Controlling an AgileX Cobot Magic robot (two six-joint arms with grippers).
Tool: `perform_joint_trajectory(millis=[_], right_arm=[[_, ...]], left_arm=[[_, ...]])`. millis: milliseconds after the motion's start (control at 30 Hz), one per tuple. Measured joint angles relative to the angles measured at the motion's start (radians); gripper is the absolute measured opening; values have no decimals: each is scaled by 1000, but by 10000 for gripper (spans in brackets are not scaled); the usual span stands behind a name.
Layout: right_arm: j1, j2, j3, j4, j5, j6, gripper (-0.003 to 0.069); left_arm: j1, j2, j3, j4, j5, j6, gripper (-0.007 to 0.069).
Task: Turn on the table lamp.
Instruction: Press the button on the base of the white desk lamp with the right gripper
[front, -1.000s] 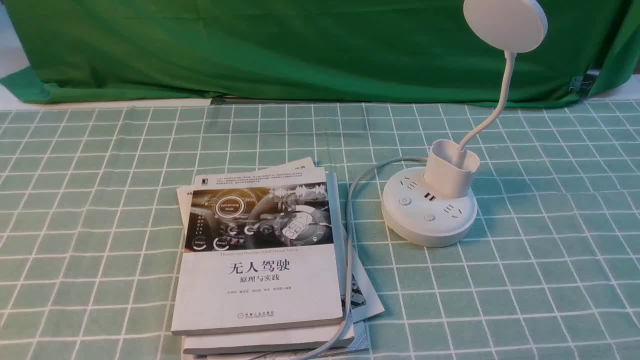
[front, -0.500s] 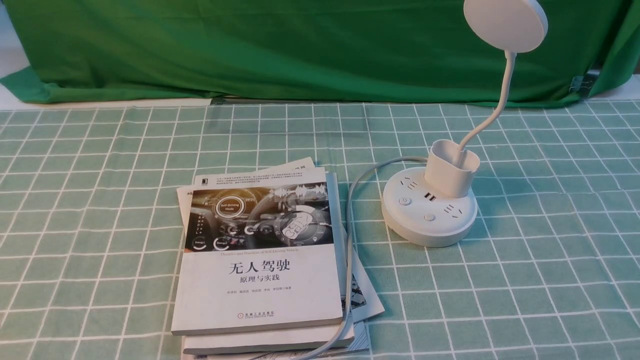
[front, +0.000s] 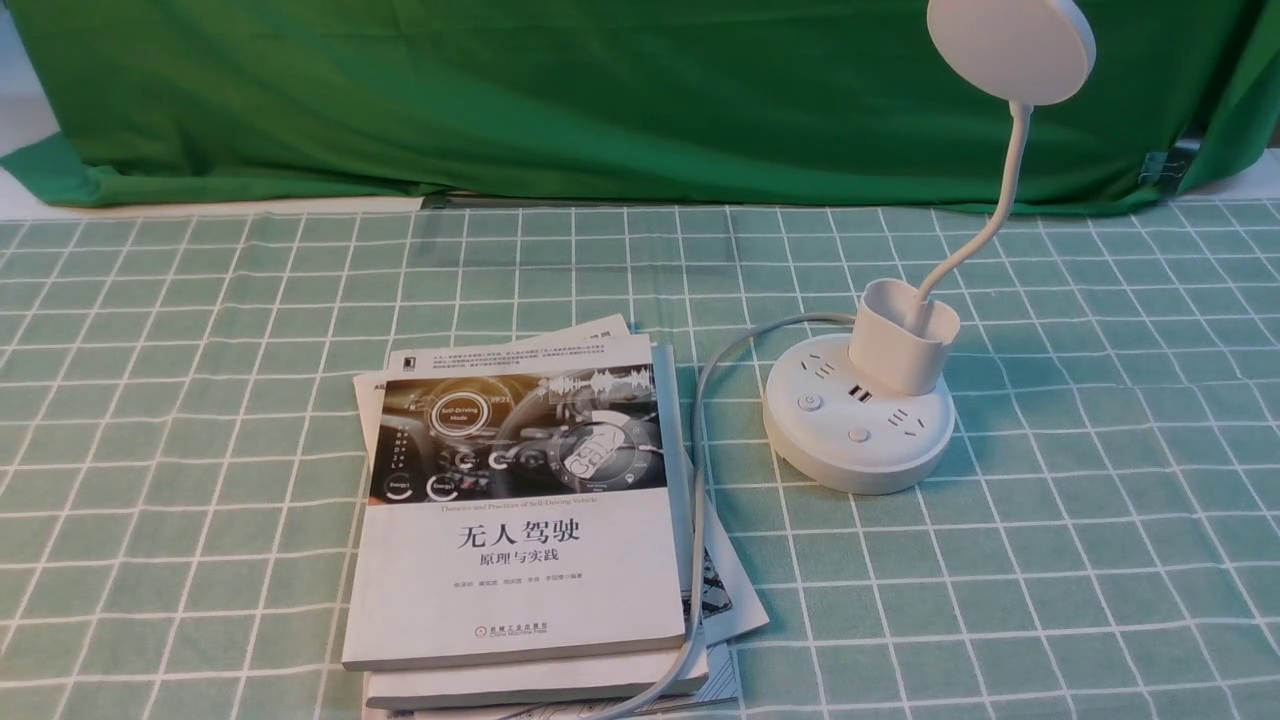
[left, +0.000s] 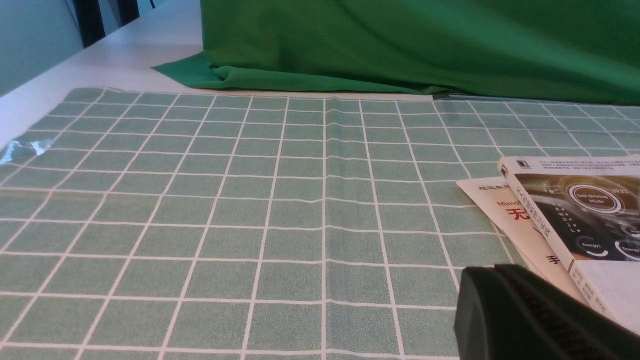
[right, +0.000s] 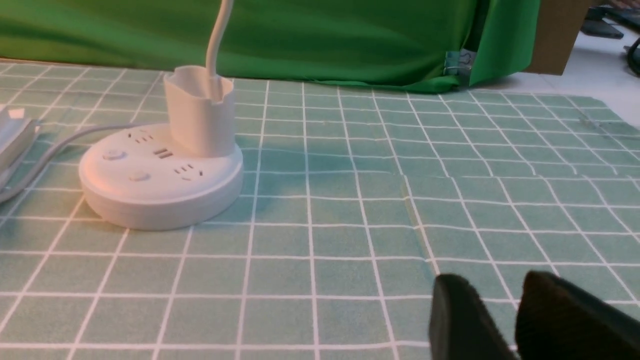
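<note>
Lamp (front: 860, 462): standing toward desk's (front: 1120, 420) far right corner. Right claw (right: 492, 282): gaping, holding nothing. Left claw (left: 494, 272): pressing fingertips together. Apparently only starting; next, probably reaching for and pressing a button (front: 809, 402).

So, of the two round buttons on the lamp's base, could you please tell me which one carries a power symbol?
The left-hand, larger button, nearer the books; the smaller one shows no symbol.
</note>
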Motion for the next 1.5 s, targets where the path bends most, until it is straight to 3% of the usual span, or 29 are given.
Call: perform_joint_trajectory(millis=[1033, 1100, 1233, 1267, 1300, 1333, 1500], right_arm=[[0, 0, 0, 5, -6, 12, 241], [0, 0, 0, 35, -13, 61, 241], [0, 0, 0, 252, -57, 525, 241], [0, 0, 0, 301, -65, 688, 241], [0, 0, 0, 306, -67, 736, 241], [0, 0, 0, 314, -72, 865, 241], [0, 0, 0, 214, -81, 966, 241]], left_arm=[[0, 0, 0, 0, 0, 0, 21], [0, 0, 0, 0, 0, 0, 21], [0, 0, 0, 0, 0, 0, 21], [0, 0, 0, 0, 0, 0, 21], [0, 0, 0, 0, 0, 0, 21], [0, 0, 0, 0, 0, 0, 21], [0, 0, 0, 0, 0, 0, 21]])
